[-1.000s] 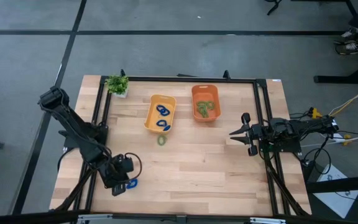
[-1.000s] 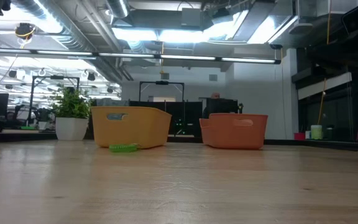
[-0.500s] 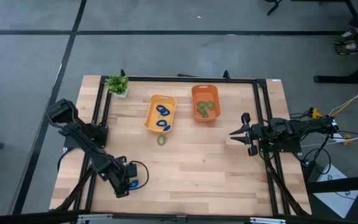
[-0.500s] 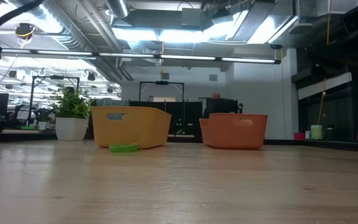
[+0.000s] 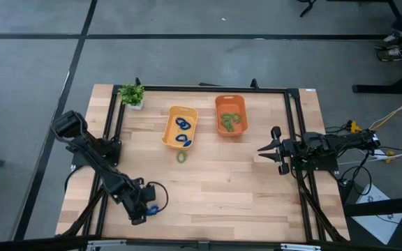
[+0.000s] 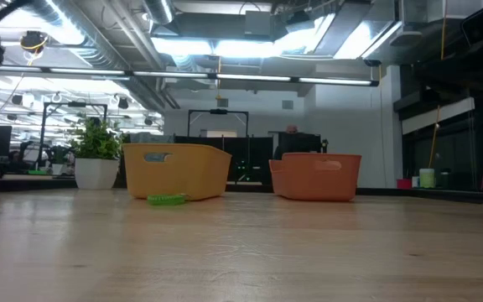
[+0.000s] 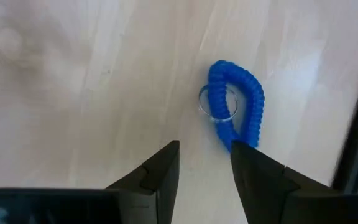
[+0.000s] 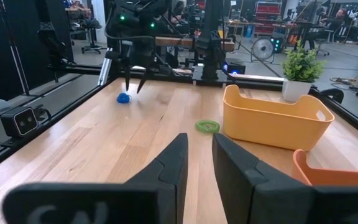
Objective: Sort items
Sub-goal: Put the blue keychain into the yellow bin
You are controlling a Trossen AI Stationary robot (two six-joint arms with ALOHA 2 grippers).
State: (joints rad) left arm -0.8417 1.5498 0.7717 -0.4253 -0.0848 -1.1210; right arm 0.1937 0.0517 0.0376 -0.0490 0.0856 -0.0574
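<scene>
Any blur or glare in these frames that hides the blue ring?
Left wrist view: blue ring sharp, table washed out by bright light. Right wrist view: ring small but visible. Low view: ceiling lights glare; ring not seen.

A yellow-orange bin (image 5: 180, 127) and an orange bin (image 5: 230, 116) sit side by side on the wooden table (image 5: 222, 188). A small potted plant (image 5: 132, 94) stands at the far left corner.

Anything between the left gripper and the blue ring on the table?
No. In the left wrist view, the left gripper is open just short of the blue ring, with only bare wood between them.
</scene>
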